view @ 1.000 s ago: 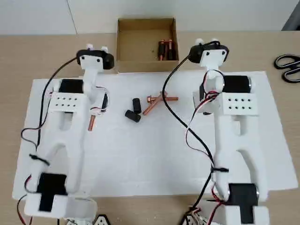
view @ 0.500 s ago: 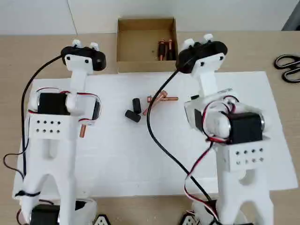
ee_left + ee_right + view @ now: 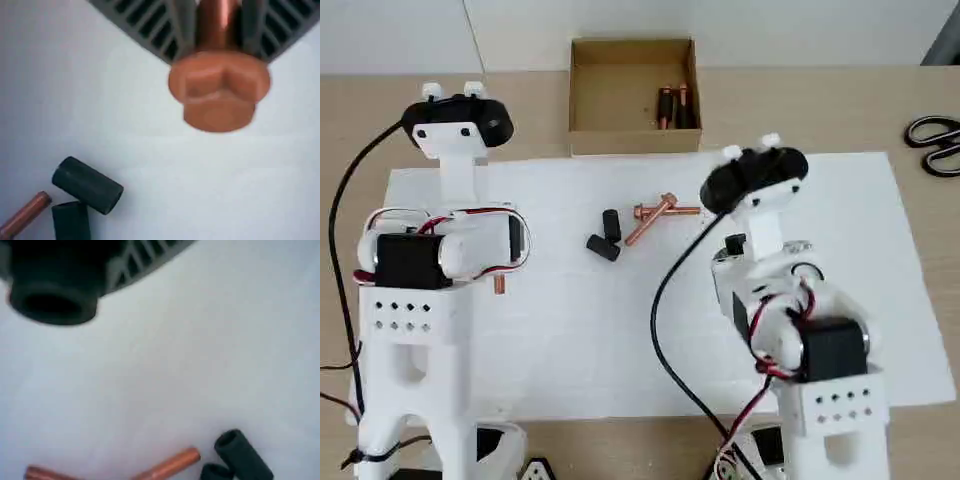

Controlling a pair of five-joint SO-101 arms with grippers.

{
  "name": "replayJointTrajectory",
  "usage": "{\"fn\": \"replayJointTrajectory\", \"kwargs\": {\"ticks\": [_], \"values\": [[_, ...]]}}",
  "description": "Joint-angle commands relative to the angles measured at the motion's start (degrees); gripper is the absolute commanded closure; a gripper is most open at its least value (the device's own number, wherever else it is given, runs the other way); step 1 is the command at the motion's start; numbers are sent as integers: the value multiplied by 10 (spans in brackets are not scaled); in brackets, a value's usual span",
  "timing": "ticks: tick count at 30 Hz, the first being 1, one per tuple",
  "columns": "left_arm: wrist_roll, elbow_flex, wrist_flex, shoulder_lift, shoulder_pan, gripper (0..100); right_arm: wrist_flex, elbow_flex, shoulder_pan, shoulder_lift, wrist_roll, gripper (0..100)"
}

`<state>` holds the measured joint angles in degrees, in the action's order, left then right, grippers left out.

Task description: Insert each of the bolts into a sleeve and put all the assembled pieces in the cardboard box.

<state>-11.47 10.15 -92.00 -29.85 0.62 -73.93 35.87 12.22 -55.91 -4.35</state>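
Note:
My left gripper (image 3: 500, 272) is shut on a copper bolt (image 3: 499, 285) that hangs over the white sheet, left of the loose parts; its hex head (image 3: 220, 90) points toward the left wrist camera. My right gripper (image 3: 733, 250) is shut on a black sleeve (image 3: 52, 295), held above the sheet to the right of the parts. Two black sleeves (image 3: 608, 235) and two crossed copper bolts (image 3: 655, 214) lie in the middle of the sheet. The cardboard box (image 3: 620, 140) at the back holds assembled pieces (image 3: 675, 105).
The white sheet (image 3: 620, 340) covers the middle of the wooden table. Scissors (image 3: 932, 140) lie at the far right edge. Cables trail from both arms over the sheet.
The left arm has moved to the left and the right arm a little toward the table's front, the left one carrying the bolt and the right one the sleeve. The loose parts have stayed put.

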Motion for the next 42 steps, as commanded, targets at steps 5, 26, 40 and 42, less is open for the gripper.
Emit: {"fn": "replayJointTrajectory", "kwargs": {"ticks": [5,26,40,42], "values": [[-37,-11,7,-18,-1,994,110,109,1,-117,30,995],[-38,65,144,-21,-2,994,553,355,114,-38,32,995],[-70,63,167,-21,-70,995,851,517,148,-40,106,995],[-70,63,180,-21,-74,995,867,532,154,-40,109,995]]}}
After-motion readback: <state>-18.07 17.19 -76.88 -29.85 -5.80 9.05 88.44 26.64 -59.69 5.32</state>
